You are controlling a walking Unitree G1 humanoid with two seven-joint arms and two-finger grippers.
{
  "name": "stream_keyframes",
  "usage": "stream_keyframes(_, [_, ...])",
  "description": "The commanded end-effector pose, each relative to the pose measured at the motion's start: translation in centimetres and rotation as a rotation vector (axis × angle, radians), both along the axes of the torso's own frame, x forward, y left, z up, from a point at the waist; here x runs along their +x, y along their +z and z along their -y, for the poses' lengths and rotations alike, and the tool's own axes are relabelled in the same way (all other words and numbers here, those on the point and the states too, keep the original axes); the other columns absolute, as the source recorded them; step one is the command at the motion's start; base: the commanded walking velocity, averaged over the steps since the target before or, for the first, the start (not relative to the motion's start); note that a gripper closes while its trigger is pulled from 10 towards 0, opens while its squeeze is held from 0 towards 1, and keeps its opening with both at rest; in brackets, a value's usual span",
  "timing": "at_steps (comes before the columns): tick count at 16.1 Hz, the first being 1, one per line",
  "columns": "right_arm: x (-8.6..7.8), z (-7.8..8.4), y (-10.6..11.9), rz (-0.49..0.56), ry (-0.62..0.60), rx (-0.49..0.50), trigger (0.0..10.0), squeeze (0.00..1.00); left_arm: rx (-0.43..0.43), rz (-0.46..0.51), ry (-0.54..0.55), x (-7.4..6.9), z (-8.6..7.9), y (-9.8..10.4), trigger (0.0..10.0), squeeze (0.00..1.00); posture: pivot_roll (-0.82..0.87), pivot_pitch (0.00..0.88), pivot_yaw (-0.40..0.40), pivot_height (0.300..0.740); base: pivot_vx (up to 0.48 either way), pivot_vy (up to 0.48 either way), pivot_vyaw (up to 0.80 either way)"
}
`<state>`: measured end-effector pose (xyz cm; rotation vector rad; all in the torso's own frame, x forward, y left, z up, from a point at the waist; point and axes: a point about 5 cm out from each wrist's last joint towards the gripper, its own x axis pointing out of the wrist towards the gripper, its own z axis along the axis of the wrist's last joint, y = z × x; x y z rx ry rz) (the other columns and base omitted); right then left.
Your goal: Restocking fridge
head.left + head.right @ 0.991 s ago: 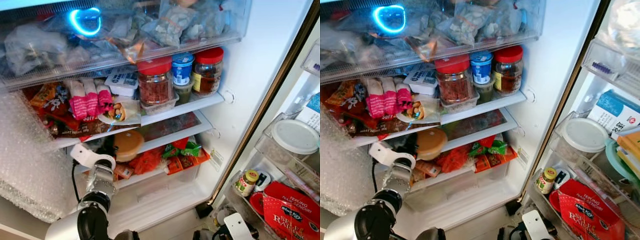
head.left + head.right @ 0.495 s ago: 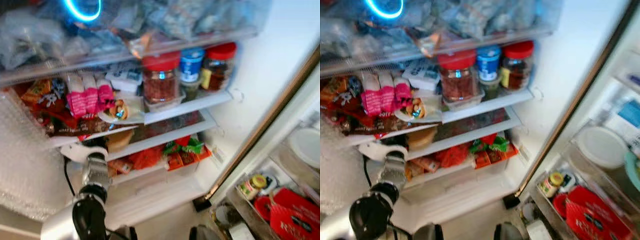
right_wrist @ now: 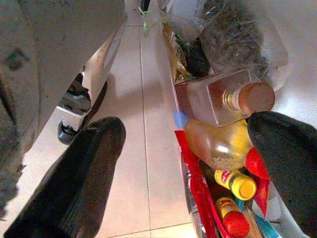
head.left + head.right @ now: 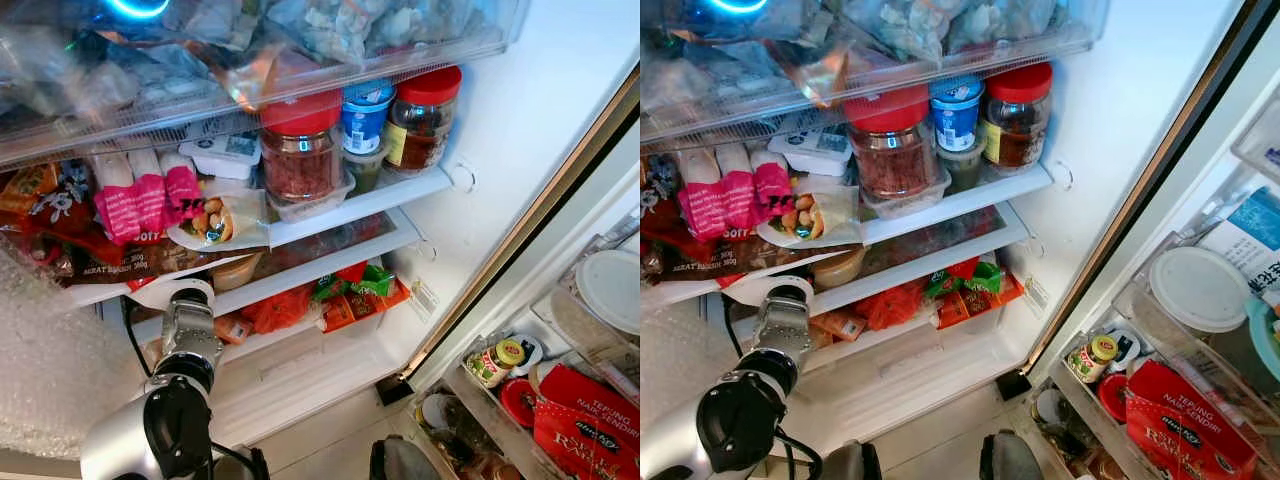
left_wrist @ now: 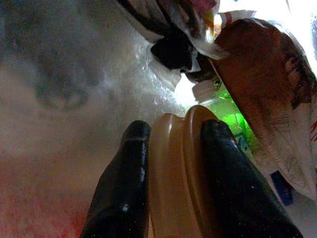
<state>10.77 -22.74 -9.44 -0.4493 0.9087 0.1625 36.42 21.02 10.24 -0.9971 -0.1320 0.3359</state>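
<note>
Placement wanted care: the left pincer [image 5: 171,163] gripped a tan tub [image 5: 176,173] deep on the lower shelf [image 4: 300,280], probably set down; right pincer [image 3: 188,163] hung spread.

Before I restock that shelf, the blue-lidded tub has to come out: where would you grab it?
Grip the blue tub at its side walls just under the lid, coming straight in from the open front. Red-lidded jars crowd both sides and a drawer hangs close above, so a top grasp looks blocked; fingers probably fit best front-to-back.
</note>
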Motion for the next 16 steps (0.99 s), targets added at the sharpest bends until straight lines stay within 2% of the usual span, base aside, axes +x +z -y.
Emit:
stream_keyframes(1, [-3.3, -0.6, -1.1, -0.133, 0.04, 0.001, 10.0, 0.0, -0.025, -0.04, -0.007, -0.7, 0.3, -1.4, 10.0, 0.0, -0.3, 0.189, -0.021, 0.648, 0.0, 0.0, 0.0])
stream_keyframes(3, [-3.1, -0.8, -1.1, -0.128, 0.042, 0.003, 10.0, 0.0, -0.029, -0.042, -0.033, -1.2, 0.7, -2.2, 10.0, 0.0, -0.29, 0.186, -0.016, 0.648, 0.0, 0.0, 0.0])
stream_keyframes(6, [-2.9, -1.0, -1.2, -0.123, 0.039, 0.005, 10.0, 0.0, -0.103, -0.038, -0.02, -1.7, 0.6, -3.1, 10.0, 0.0, -0.28, 0.186, -0.01, 0.648, 0.0, 0.0, 0.0])
stream_keyframes(8, [-2.9, -1.2, -1.2, -0.12, 0.036, 0.008, 10.0, 0.0, -0.146, -0.036, 0.009, -1.8, 0.3, -3.2, 10.0, 0.0, -0.29, 0.185, -0.006, 0.648, 0.0, 0.0, 0.0])
stream_keyframes(12, [-2.8, -1.3, -1.2, -0.116, 0.031, 0.01, 10.0, 0.0, -0.153, -0.011, 0.002, -1.5, 0.3, -2.7, 10.0, 0.0, -0.29, 0.185, -0.005, 0.648, 0.0, 0.0, 0.0])
stream_keyframes(13, [-2.7, -1.3, -1.2, -0.115, 0.031, 0.009, 10.0, 0.0, -0.136, 0.003, -0.004, -1.2, 0.3, -2.3, 10.0, 1.0, -0.29, 0.183, -0.006, 0.648, 0.0, 0.0, 0.0])
stream_keyframes(16, [-2.7, -1.2, -1.1, -0.112, 0.031, 0.006, 10.0, 0.0, -0.119, 0.02, -0.014, -1.0, 0.2, -1.8, 10.0, 1.0, -0.29, 0.181, -0.005, 0.648, 0.0, 0.0, 0.0])
